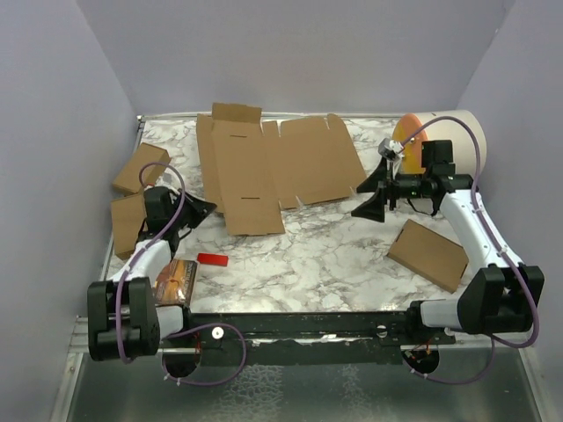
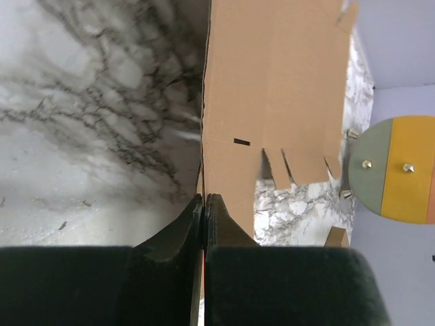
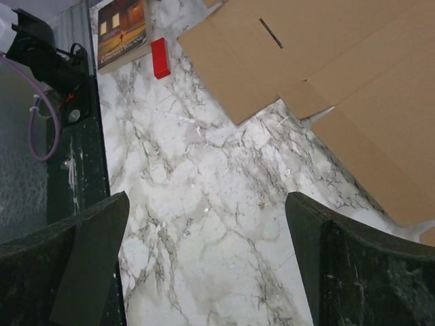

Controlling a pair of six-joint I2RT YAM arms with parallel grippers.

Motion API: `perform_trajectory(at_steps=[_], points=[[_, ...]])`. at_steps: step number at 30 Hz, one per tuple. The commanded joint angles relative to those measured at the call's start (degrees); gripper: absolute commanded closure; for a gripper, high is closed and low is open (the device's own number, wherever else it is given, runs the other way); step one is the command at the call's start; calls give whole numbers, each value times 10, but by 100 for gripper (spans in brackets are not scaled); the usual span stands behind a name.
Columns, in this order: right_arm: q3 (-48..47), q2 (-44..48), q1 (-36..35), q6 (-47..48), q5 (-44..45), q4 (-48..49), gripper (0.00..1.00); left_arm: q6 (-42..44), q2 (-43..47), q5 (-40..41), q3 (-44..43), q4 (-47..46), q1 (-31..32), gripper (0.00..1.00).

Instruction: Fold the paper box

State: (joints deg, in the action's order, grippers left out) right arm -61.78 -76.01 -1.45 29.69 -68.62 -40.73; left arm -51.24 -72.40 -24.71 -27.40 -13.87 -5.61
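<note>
The paper box (image 1: 273, 167) lies as a flat, unfolded brown cardboard sheet at the back middle of the marble table. My left gripper (image 1: 209, 208) is at the sheet's left edge. In the left wrist view its jaws (image 2: 204, 198) are pressed together on that edge of the paper box (image 2: 272, 88), which runs straight into them. My right gripper (image 1: 356, 202) is open and empty, just off the sheet's right front corner. In the right wrist view it (image 3: 207, 204) hangs over bare marble, with the paper box (image 3: 326, 61) ahead at the upper right.
Two small cardboard boxes (image 1: 141, 167) (image 1: 127, 224) lie at the left and another (image 1: 428, 254) at the right front. A cream cylinder with an orange end (image 1: 440, 132) lies at the back right. A book (image 1: 174, 281) and a red block (image 1: 212, 259) sit front left. Purple walls enclose the table.
</note>
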Motion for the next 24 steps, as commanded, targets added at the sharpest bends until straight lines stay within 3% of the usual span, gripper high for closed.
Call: perform_trajectory(at_steps=[1,7,12,18,20,22,24], points=[[-36,-11,-3,-7,-1,-21,1,74,85,-9,-29,42,-3,100],[-44,-31,-3,-41,-12,-11,1,103,153,-30,-62,86,-3,100],[-30,-39,-2,-76,-33,18,1,79,177,-44,-88,97,-3,100],[-24,-44,-3,-96,-51,35,1,-68,186,-64,-76,100,-2,100],[-24,-44,-12,-62,-75,11,1,-113,200,-61,-59,96,6,100],[-32,-35,-59,21,-63,-34,1,-157,226,-32,-42,99,24,100],[-16,-13,-137,42,23,-13,1,-197,251,25,-35,118,52,100]])
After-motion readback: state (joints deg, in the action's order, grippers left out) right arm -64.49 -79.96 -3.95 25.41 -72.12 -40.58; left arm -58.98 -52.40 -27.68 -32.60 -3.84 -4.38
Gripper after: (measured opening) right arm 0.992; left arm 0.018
